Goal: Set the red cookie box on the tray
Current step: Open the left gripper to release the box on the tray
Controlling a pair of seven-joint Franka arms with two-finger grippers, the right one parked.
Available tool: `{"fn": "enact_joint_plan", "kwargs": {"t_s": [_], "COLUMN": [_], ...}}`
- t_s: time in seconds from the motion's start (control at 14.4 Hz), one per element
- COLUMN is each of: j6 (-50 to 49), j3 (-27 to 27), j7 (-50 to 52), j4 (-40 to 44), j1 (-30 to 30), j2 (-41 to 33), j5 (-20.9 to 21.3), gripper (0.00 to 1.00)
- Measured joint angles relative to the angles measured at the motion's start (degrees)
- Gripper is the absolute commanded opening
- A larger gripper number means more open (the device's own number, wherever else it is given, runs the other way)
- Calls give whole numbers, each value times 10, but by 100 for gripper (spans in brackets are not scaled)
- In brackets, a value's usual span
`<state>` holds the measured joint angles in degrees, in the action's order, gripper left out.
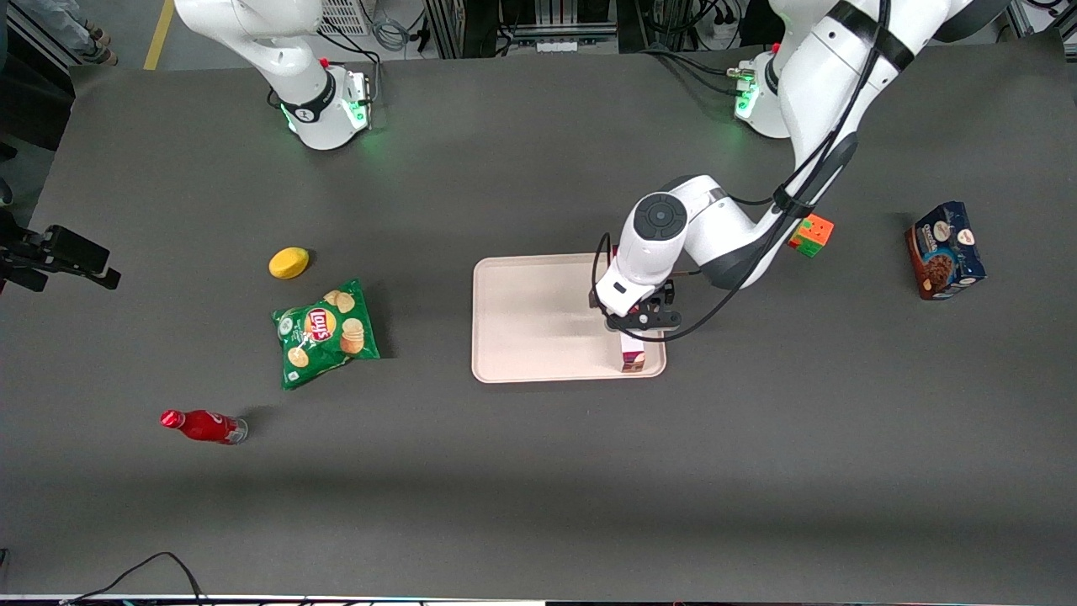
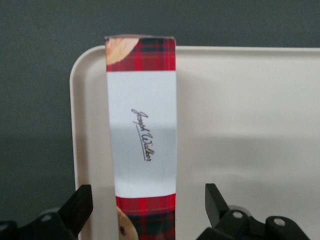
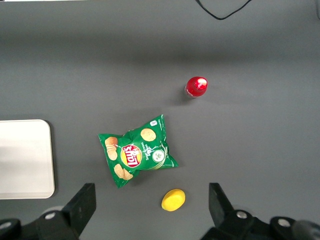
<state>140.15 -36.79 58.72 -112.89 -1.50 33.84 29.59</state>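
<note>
The red cookie box [image 1: 632,358] [image 2: 142,130] lies flat in the tray [image 1: 538,320] [image 2: 240,125], along the short rim toward the working arm's end. Its end nearest the front camera reaches the tray's corner, and its white label panel faces up. The gripper [image 1: 644,322] [image 2: 147,200] hovers over the box, open. One finger stands on each side of the carton with a visible gap to it. The arm's wrist hides the box's end farther from the front camera. A corner of the tray [image 3: 25,157] also shows in the right wrist view.
A dark blue cookie box [image 1: 947,250] and a colour cube [image 1: 811,235] sit toward the working arm's end. A green chips bag [image 1: 326,332] [image 3: 137,157], a yellow lemon [image 1: 289,263] [image 3: 173,199] and a red bottle [image 1: 202,426] [image 3: 196,86] lie toward the parked arm's end.
</note>
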Motion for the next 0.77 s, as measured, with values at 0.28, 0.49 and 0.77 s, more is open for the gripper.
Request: {"fn": "enact_joint_plan", "kwargs": {"t_s": [0.28,0.49,0.77], "j6": [-109,-289,-452], "j3": [-21,-74,-94], "j7": [1,-5,-72], "j4": [82,200,314], "j1": [3,4,9], "j2": [-7,-20,-56], "j5": [-1,-1,-43], "gripper": [100,100,100]}}
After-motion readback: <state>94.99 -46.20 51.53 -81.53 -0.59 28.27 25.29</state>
